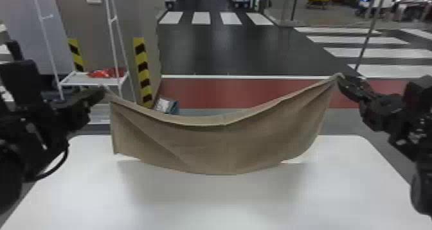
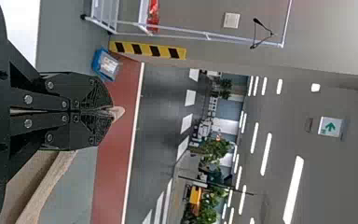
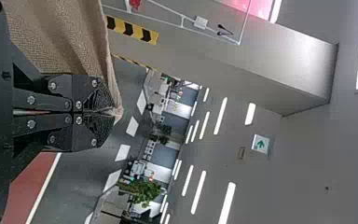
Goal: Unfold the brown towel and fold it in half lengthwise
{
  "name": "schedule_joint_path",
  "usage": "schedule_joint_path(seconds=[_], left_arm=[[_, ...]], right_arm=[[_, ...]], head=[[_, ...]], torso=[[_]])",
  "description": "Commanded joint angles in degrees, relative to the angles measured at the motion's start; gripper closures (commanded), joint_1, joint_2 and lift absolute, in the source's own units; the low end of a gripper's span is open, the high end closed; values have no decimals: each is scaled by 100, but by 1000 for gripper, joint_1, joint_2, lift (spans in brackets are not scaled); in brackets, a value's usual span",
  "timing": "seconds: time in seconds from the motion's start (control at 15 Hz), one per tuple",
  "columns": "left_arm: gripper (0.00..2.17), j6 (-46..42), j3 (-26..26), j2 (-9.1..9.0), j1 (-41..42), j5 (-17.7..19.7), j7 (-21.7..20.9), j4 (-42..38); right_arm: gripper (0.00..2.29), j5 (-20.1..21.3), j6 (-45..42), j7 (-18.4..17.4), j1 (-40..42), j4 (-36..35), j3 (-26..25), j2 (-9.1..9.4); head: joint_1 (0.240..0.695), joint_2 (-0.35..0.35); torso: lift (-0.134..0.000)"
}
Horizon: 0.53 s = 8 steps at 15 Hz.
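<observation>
Head view: towel (image 1: 221, 149), full width

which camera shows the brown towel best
The head view, with nearly the whole towel sagging between left gripper and right gripper. The left wrist view shows a pinched tip and a strip of it; the right wrist view, a pinched tip and a broader patch.

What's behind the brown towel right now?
Past the brown towel's upper edge, red and grey floor and a blue box show. The towel covers part of the table's far edge; anything else there stays hidden.
</observation>
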Motion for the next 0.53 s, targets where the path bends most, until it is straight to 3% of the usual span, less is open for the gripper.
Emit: schedule_joint_path(seconds=[0.0, 0.13, 0.27, 0.33, 0.4, 0.47], left_arm=[[1825, -6, 4, 5, 322, 189, 2, -304], [1825, -6, -31, -12, 1113, 172, 11, -805], [1821, -59, -128, -118, 1798, 66, -24, -1068], [1821, -76, -207, -171, 2027, -74, -24, -1130], [1825, -94, -295, -259, 2282, -250, -33, -1209], [1821, -94, -409, -285, 2528, -452, -33, -1323]], right_arm=[[1511, -200, -145, 101, 295, -18, -82, -163], [1511, -560, -761, 136, 1227, -247, -249, -401], [1511, -596, -1341, 197, 1947, -220, -495, -401], [1511, -604, -1517, 197, 2167, -141, -495, -392], [1511, -604, -1692, 197, 2422, -88, -504, -392], [1511, -604, -1851, 197, 2615, -27, -522, -383]], head=[[420, -27], [431, -46], [486, -68], [518, -80], [592, -109], [622, -119]], torso=[[-125], [-125], [-125], [-125], [-125], [-125]])
